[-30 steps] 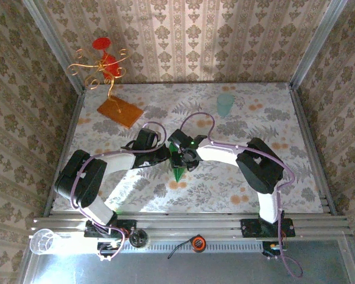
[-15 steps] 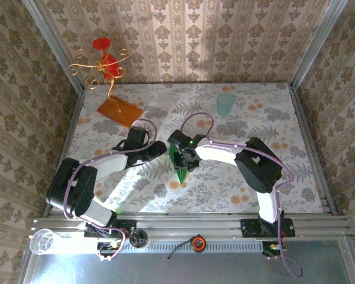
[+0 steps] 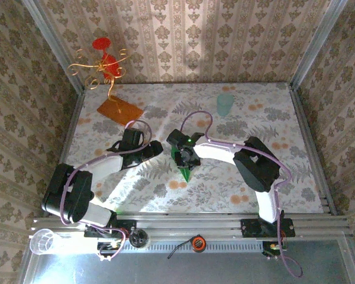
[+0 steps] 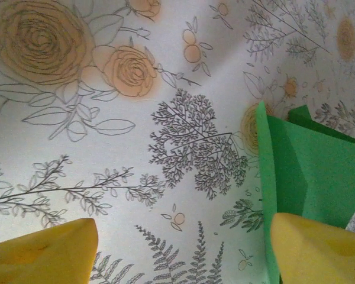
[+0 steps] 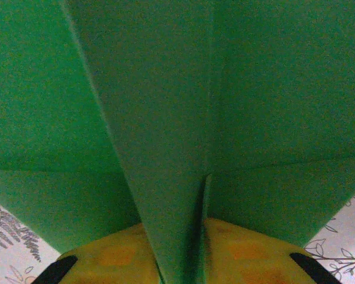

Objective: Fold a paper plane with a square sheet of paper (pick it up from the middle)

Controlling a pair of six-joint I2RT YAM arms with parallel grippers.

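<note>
You see paper plane [image 5: 165, 118]: matt green paper, crisp creases; table cover [image 4: 106, 148]: smooth printed sheet, slight sheen; left gripper [image 4: 180, 251] pads [image 4: 44, 251]: dull yellow, rubbery.

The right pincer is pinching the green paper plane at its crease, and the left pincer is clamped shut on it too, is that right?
No. The right pincer does pinch the green paper plane at its crease, but the left pincer is not clamped on it: the left wrist view shows its jaws wide open, the plane off to one side.
</note>
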